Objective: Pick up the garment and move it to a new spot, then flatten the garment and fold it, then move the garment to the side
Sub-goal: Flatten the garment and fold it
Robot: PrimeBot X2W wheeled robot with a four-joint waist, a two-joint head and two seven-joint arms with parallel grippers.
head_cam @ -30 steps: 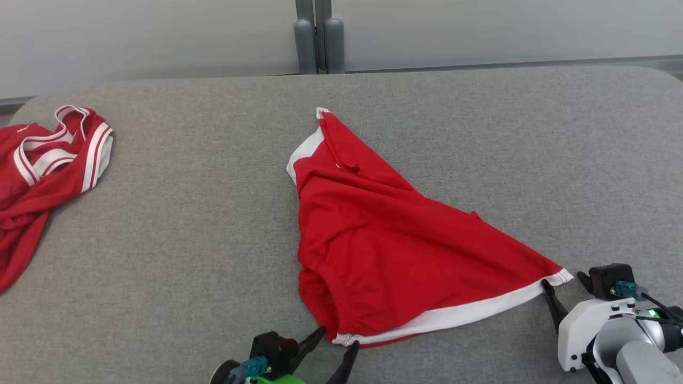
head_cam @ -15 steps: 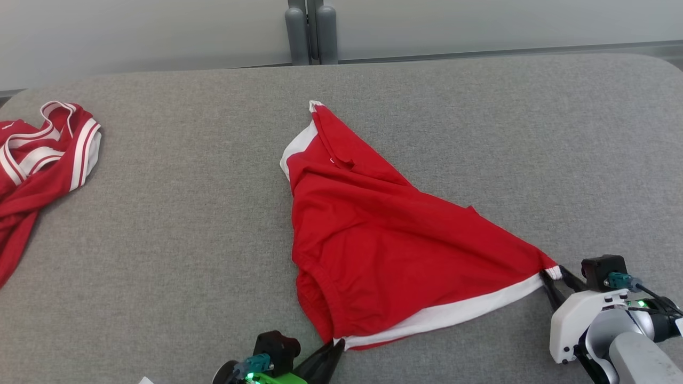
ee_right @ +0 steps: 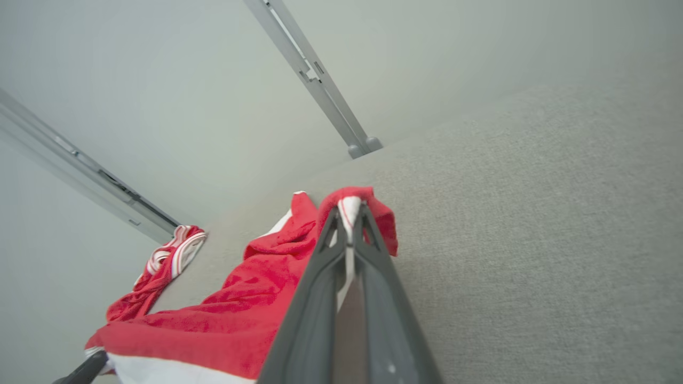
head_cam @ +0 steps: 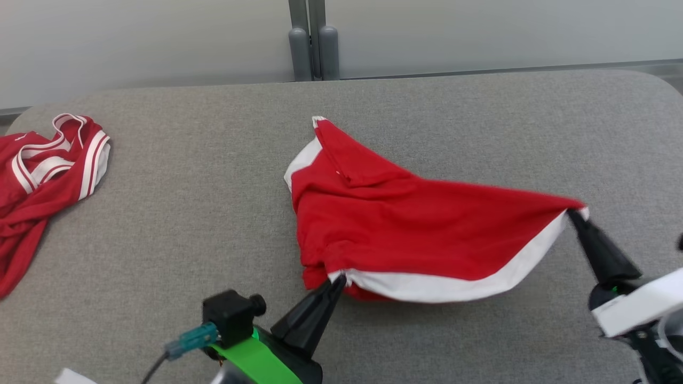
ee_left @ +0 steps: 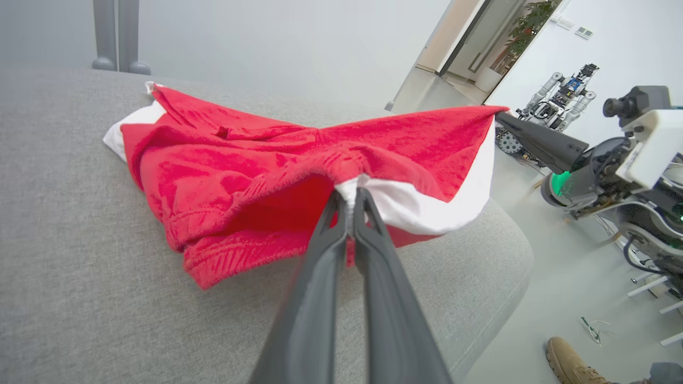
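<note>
Matt red cloth garment (head_cam: 416,234), white-trimmed — rough grey woven table top (head_cam: 187,213) — smooth dark plastic fingers (ee_left: 315,304).

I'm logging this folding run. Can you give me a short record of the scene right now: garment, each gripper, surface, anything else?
garment: red garment with white trim, near edge raised, far part resting on the table
left gripper: shut on the trim's left corner
right gripper: shut on the trim's right corner, held higher
surface: grey table
other: striped garment, crumpled at the far left
</note>
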